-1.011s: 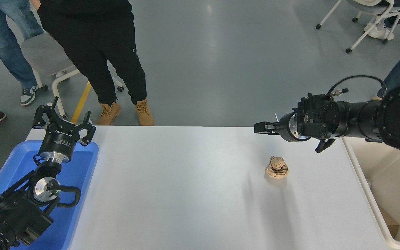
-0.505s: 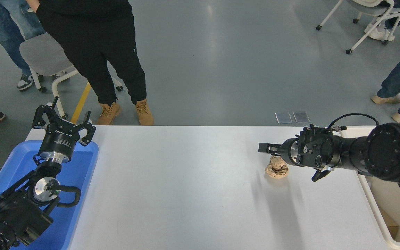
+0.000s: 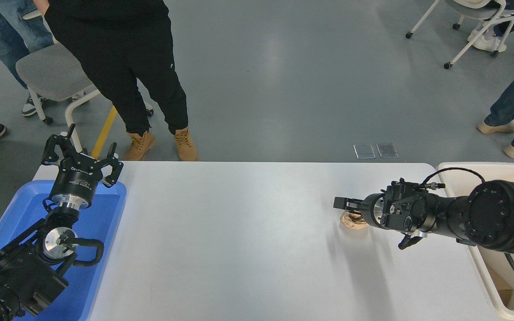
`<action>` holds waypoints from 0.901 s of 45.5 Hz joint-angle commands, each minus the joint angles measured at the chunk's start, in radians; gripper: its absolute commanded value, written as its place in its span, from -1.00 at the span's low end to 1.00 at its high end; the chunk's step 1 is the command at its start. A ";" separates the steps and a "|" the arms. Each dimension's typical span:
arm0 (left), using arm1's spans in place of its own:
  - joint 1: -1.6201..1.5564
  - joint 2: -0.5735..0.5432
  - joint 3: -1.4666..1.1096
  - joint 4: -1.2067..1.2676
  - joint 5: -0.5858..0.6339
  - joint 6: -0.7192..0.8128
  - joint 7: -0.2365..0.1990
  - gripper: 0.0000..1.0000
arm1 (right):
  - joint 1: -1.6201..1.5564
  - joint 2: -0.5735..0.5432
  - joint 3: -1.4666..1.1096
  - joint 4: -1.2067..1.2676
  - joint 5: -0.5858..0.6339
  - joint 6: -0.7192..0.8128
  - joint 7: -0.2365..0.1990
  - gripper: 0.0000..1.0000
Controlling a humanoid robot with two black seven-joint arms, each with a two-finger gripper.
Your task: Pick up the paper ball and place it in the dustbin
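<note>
Right arm enters from the right edge of the frame, lying low and nearly level over the table (image 3: 239,249), forearm pointing toward frame left. Its wrist sits directly over the paper ball (image 3: 350,220); only a tan sliver of the ball shows under and just left of the wrist housing, right of centre frame. The right end effector (image 3: 344,204) shows one finger jutting left past the ball's upper edge; a dark wrist part hangs below the wrist toward the lower right. Fingers look spread apart, not pinching the paper; whether any finger touches the ball, cannot tell from here.

Dustbin (image 3: 471,168) stands at the right edge of the table, cream rim showing behind and below the arm's elbow section, which overlaps it.

Left arm parked at lower left of frame, angled up over the blue tray (image 3: 105,214), left end effector (image 3: 81,157) with fingers splayed wide, holding nothing.

Person in black trousers and tan boots (image 3: 141,80) stands past the far edge of the table, upper left. Grey chair (image 3: 47,71) beside them.
</note>
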 commanded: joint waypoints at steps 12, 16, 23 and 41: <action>0.000 0.000 0.000 0.001 0.000 0.001 0.000 0.98 | -0.049 0.015 0.001 0.004 -0.070 -0.030 0.001 -0.34; 0.000 0.000 0.000 -0.001 0.000 0.000 0.000 0.98 | -0.052 0.015 0.002 0.007 -0.067 -0.031 0.001 -1.00; 0.000 0.000 0.000 -0.001 0.000 0.000 0.000 0.98 | -0.030 0.012 0.002 0.011 -0.067 -0.035 0.002 -1.00; 0.000 0.000 0.000 -0.001 0.000 0.000 0.000 0.98 | 0.291 -0.182 -0.011 0.237 -0.086 0.014 0.011 -1.00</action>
